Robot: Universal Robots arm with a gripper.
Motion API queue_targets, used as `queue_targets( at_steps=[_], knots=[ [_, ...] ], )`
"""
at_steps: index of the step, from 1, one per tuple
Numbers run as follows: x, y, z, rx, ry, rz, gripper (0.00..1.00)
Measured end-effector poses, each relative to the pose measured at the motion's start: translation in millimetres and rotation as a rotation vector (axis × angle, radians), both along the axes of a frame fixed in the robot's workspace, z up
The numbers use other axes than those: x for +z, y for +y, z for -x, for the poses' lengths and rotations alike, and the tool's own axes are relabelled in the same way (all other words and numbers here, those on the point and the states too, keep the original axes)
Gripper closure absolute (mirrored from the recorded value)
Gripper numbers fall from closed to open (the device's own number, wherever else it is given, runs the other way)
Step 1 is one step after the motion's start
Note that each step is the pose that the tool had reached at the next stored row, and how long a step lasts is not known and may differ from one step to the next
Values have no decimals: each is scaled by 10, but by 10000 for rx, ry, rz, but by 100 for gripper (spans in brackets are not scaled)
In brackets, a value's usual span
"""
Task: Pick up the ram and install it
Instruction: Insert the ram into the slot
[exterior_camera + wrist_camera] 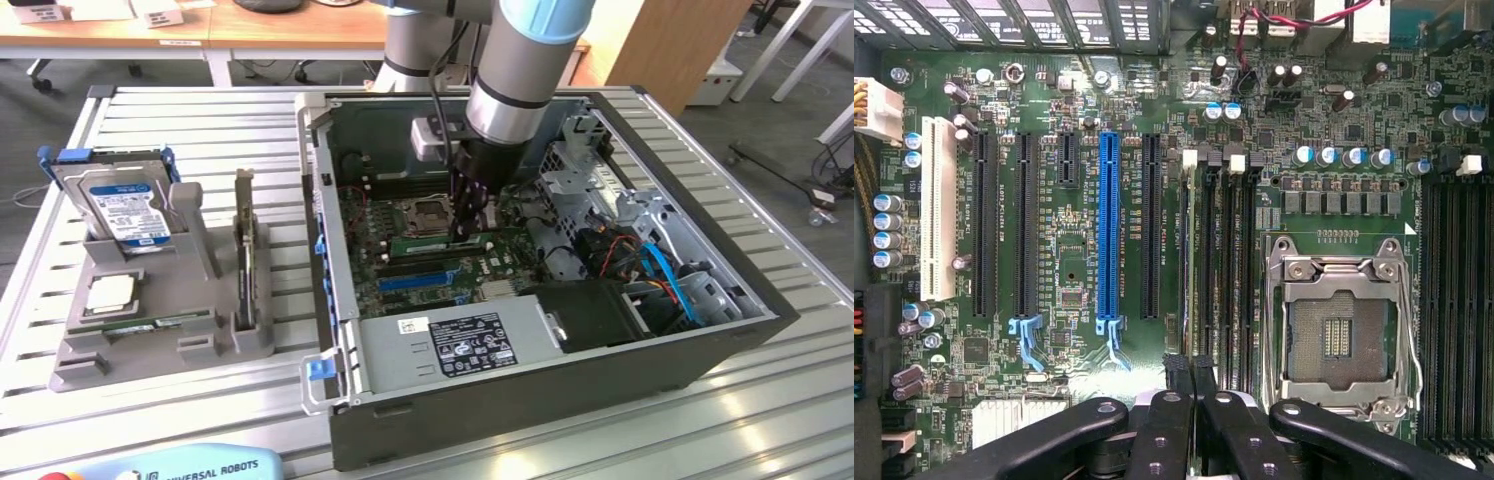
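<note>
Seemingly the gripper, fingers clenched shut, stood over the ram; uneven pressure risked leaving it half-seated.

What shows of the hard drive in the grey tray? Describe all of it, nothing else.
The hard drive is a flat silver metal box with a blue and white printed label facing the camera. Its sides carry blue plastic rails. It stands on edge, leaning back slightly, slotted into the far end of the grey tray, on the exterior view's left of the open computer case. Only the rails and tray appear to touch it. Its lower edge is hidden in the tray.
</note>
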State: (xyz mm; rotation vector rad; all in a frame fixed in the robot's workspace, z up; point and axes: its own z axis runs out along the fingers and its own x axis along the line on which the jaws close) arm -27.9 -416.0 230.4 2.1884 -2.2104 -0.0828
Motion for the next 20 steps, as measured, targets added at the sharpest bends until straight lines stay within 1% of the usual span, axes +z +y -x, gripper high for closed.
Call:
queue_targets(
  at_steps=[11, 16, 20],
  knots=[
    [-3, 1, 0, 0, 0, -13, 89],
    [-4, 1, 0, 0, -1, -44, 89],
    [-4, 1, 0, 0, 0, -46, 89]
  ],
)
